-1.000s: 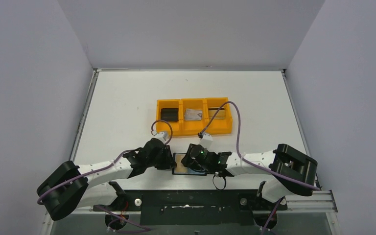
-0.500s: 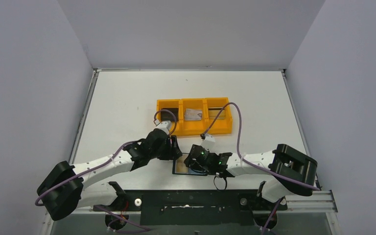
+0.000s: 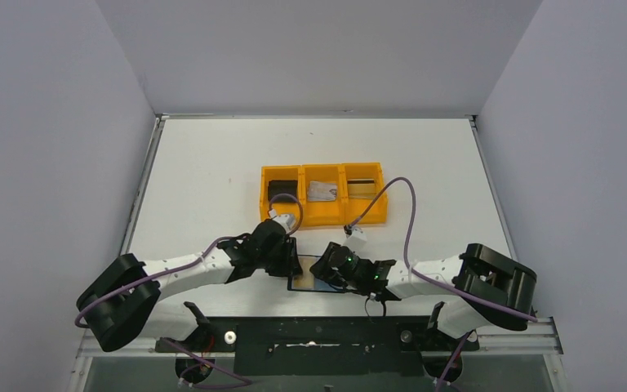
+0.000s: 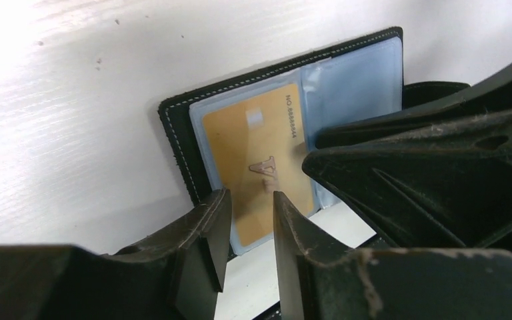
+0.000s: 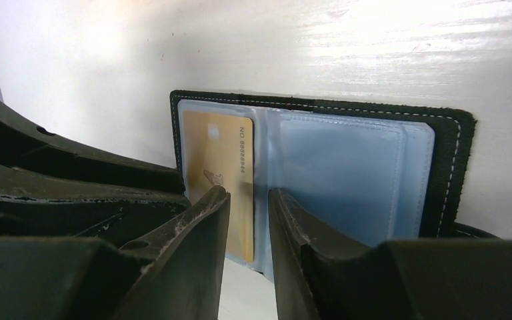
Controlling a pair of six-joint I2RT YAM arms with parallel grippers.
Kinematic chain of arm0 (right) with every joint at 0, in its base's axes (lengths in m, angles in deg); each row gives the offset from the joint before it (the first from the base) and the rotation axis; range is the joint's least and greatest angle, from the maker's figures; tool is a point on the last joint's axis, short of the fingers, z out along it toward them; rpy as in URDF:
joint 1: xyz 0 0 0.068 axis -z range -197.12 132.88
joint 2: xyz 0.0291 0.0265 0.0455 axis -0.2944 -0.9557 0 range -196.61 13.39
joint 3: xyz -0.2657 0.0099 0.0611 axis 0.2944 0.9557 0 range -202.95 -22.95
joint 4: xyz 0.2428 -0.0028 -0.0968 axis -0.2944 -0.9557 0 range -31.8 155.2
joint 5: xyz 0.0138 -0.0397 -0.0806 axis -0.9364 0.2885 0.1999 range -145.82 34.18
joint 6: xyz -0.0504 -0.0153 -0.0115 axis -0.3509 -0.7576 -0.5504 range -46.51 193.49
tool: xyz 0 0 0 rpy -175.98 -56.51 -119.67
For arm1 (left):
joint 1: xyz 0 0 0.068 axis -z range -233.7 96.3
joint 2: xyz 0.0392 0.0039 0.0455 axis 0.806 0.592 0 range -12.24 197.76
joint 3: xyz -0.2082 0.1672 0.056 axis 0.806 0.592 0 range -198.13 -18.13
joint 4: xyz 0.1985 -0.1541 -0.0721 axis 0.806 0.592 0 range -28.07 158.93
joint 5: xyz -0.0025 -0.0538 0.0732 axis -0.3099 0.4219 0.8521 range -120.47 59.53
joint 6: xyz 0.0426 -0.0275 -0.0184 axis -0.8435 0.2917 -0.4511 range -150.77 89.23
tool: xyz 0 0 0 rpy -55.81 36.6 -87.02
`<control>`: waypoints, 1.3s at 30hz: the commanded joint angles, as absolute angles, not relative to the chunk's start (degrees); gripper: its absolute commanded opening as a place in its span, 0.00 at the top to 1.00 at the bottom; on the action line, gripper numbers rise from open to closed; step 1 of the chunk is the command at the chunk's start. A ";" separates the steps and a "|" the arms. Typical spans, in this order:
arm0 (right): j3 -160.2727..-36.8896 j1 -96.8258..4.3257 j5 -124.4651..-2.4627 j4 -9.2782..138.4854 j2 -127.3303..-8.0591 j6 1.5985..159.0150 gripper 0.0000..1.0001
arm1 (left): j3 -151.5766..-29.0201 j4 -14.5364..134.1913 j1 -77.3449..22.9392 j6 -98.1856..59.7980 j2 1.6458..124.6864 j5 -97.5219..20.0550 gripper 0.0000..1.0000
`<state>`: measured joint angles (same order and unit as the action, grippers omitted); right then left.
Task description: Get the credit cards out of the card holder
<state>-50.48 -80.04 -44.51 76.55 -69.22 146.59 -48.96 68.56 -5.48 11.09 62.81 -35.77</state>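
The card holder (image 5: 347,157) lies open at the near edge of the table (image 3: 204,163), with a gold credit card (image 4: 253,143) in its left pocket. The left hand (image 4: 250,200) and right hand (image 5: 248,197) are poised over it, fingers narrowly parted, gripping nothing.

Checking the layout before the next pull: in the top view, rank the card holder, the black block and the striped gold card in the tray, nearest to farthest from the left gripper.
1. Card holder, right at the left gripper, by the near table edge.
2. Black block, in the left compartment of the tray.
3. Striped gold card, right compartment.
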 commanded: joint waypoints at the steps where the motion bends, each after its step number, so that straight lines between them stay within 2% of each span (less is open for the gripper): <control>1: -48.50 -79.11 -46.21 81.35 -69.07 146.07 0.70 | -48.63 65.36 -4.92 9.70 63.17 -37.91 0.74; 6: -48.62 -78.60 -48.87 85.03 -71.18 145.51 0.73 | -46.47 64.37 -4.77 10.39 65.01 -37.81 0.81; 10: -49.54 -78.54 -49.42 84.45 -72.53 145.73 0.74 | -44.06 62.80 -4.75 11.62 65.66 -37.41 0.83; 20: -46.99 -78.11 -51.55 90.16 -69.36 144.02 1.00 | -41.67 61.69 -4.75 12.93 66.57 -35.85 0.95; 28: -40.55 -75.66 -52.90 95.04 -62.78 144.15 1.00 | -42.06 64.06 -4.78 14.26 67.01 -31.77 1.00; 38: -41.70 -75.04 -52.58 89.63 -64.12 144.03 1.00 | -42.11 63.42 -4.79 14.45 67.05 -31.77 1.00; 39: -41.79 -75.03 -52.49 89.79 -64.36 144.32 0.97 | -42.18 63.42 -4.81 14.42 67.00 -31.85 1.00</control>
